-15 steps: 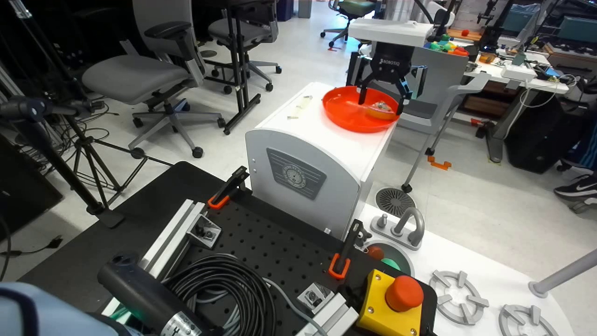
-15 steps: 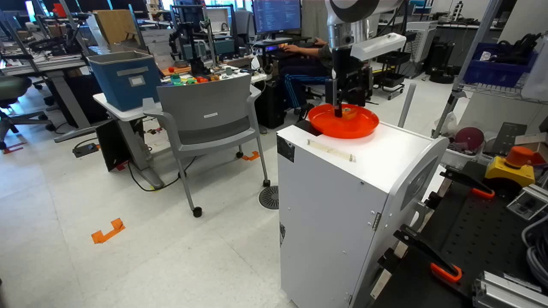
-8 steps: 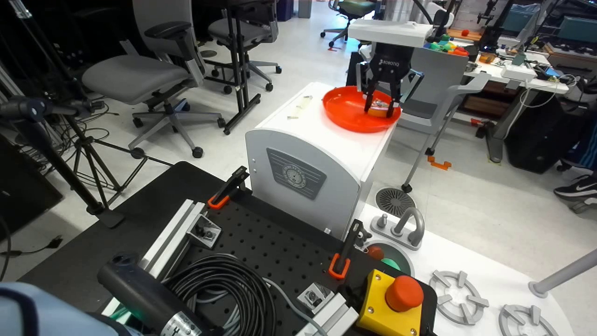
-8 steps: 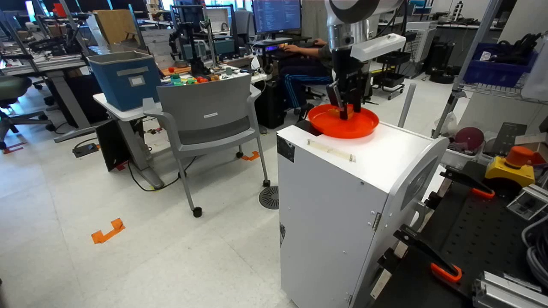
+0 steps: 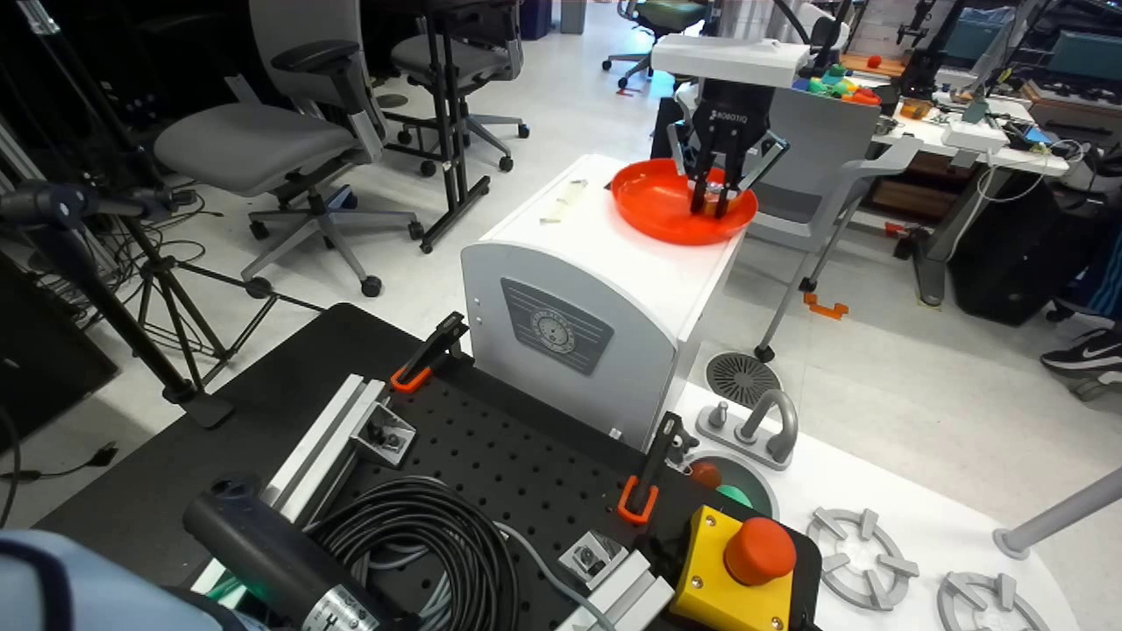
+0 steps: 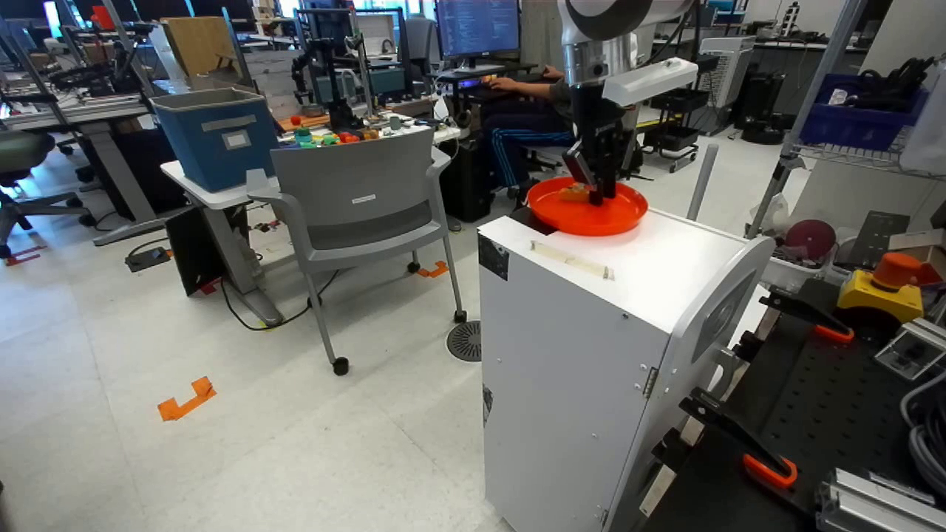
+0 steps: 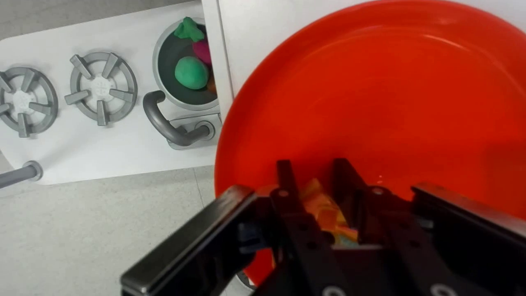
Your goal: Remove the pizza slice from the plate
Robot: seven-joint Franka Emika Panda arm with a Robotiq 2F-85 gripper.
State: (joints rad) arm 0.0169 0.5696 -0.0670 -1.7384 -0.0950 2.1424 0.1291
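The gripper [image 7: 312,168] is opening around the slice [image 7: 325,209], jaws standing narrowly apart, low in the wrist view's centre inside the plate [image 7: 370,102], whose rim [image 7: 235,131] is likely calling for a firm squeeze and straight lift before any sideways travel.

Pizza slice [image 7: 328,211]: between the jaws of the gripper [image 7: 312,162]
Plate [image 7: 370,94]: directly beneath
Sink [image 7: 169,55]: left, in wrist view
Burners [image 7: 100,86]: farther left
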